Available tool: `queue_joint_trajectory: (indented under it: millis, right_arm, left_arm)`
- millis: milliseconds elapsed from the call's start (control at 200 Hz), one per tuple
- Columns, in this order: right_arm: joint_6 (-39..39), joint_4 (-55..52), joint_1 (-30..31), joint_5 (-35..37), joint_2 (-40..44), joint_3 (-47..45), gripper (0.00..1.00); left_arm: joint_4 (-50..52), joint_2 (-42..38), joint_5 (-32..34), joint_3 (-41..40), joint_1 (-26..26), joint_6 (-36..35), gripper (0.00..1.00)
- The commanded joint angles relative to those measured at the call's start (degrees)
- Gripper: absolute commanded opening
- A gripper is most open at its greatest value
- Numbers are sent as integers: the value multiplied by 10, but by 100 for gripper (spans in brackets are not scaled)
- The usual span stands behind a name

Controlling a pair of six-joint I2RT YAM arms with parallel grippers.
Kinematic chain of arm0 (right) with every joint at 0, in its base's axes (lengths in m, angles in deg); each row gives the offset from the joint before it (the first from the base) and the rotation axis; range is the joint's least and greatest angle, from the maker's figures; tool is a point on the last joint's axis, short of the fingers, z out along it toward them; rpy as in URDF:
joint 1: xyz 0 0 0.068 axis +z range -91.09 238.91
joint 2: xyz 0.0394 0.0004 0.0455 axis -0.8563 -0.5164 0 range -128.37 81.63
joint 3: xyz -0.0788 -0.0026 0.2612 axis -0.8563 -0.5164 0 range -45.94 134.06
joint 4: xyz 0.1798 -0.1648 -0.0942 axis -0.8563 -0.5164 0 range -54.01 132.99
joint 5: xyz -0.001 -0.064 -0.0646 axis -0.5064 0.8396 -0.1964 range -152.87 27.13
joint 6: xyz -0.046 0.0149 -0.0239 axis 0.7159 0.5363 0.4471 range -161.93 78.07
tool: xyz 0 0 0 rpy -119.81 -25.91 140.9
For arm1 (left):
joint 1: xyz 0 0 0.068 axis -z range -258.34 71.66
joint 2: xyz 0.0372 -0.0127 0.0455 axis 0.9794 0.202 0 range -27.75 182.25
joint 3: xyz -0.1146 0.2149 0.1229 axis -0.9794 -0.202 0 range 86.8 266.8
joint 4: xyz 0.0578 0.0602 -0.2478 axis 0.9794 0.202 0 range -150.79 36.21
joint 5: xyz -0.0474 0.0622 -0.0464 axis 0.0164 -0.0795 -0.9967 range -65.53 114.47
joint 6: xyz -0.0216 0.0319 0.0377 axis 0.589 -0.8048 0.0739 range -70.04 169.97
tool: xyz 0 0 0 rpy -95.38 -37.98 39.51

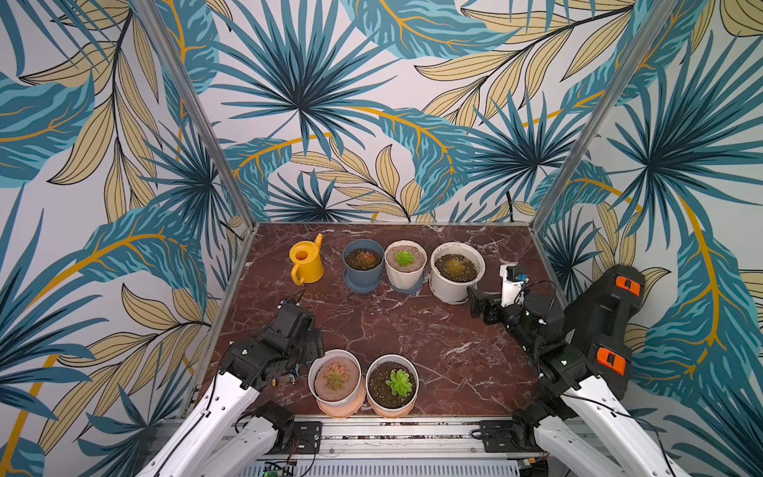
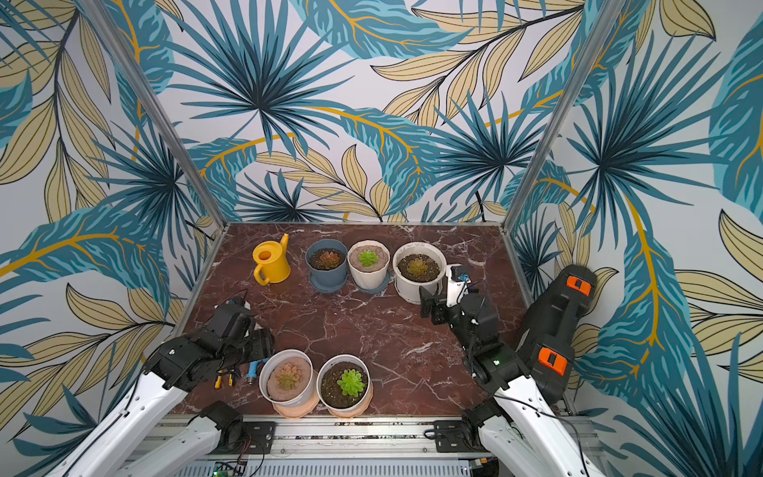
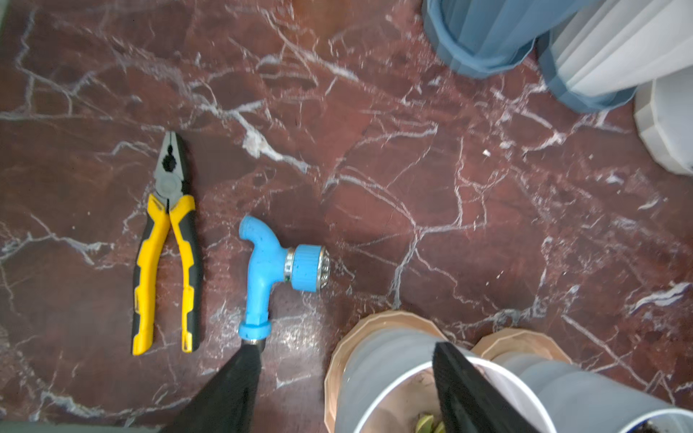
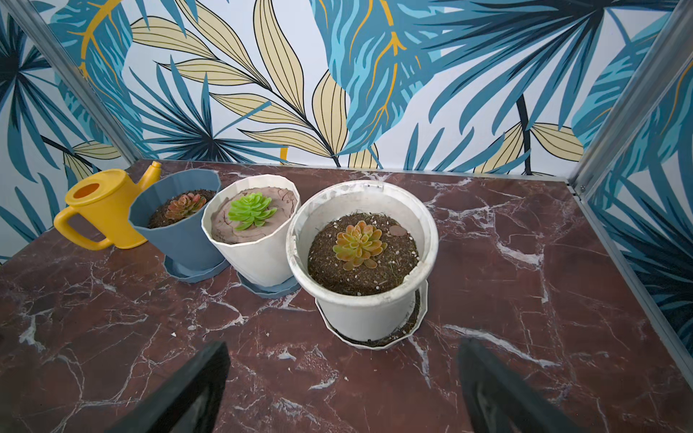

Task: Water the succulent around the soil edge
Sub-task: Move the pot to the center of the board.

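Marble tabletop (image 1: 392, 326), upright yellow watering can (image 1: 306, 262)

No legible text, label, brand, number or sign is shown on the watering can (image 1: 307, 264), pliers (image 3: 168, 185) or surface (image 1: 392, 326).

Red-brown marbled worktop (image 1: 392, 326), loaded back and front.
At the back, yellow watering can (image 1: 306, 262) beside 3 saucered pots (image 1: 404, 264) in a row; at the front, 2 saucered pots (image 1: 336, 380), pliers (image 3: 168, 184) and blue spray nozzle (image 3: 262, 270) just beside.
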Motion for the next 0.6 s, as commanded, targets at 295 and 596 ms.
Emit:
queue_joint_trajectory:
  millis: [295, 596]
  right_arm:
    - [12, 46, 3, -146, -10, 10, 100]
    - [17, 12, 3, -174, -28, 29, 99]
  left_arm:
    - [-17, 58, -71, -23, 5, 15, 53]
    - [-24, 72, -71, -21, 9, -2, 46]
